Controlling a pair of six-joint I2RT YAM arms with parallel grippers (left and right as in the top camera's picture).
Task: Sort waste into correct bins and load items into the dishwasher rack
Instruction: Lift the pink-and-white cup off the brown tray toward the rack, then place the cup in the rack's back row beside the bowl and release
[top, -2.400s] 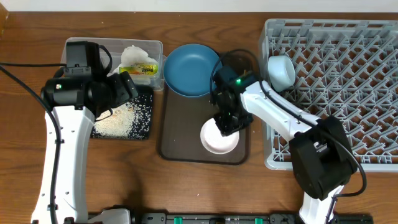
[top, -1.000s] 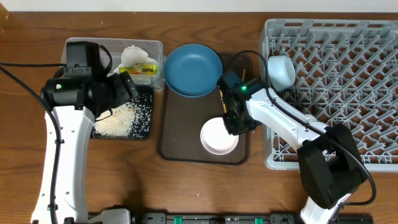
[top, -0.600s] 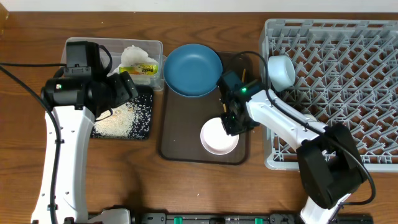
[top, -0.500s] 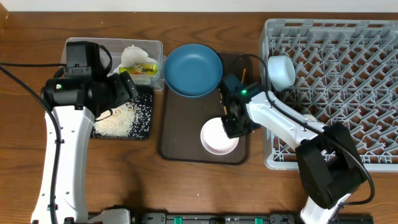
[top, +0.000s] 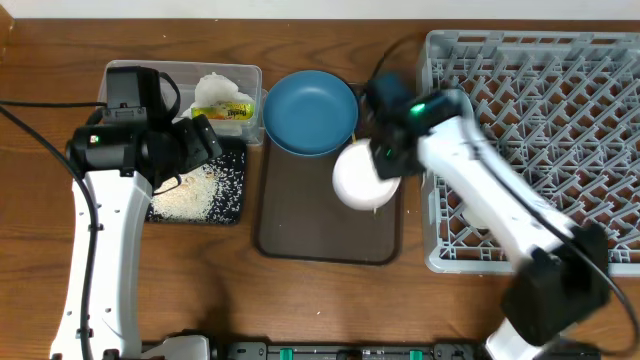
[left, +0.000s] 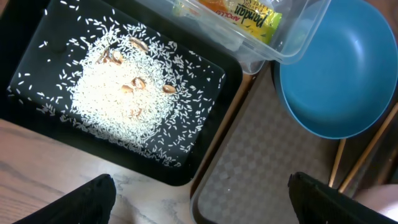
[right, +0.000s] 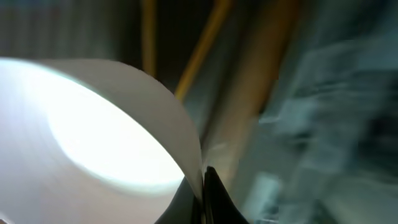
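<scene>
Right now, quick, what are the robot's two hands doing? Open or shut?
Left gripper: open, holding nothing.
Right gripper: closed on the rim of the white bowl.

White bowl (top: 362, 178), raised and tilted, at the dark-blue plate's (top: 310, 112) five o'clock, beside the grey dishwasher rack (top: 580, 90).

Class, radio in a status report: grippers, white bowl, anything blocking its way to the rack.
Left gripper open, empty, over black tray. Right gripper shut on white bowl, above brown tray. Only the rack wall ahead.
</scene>
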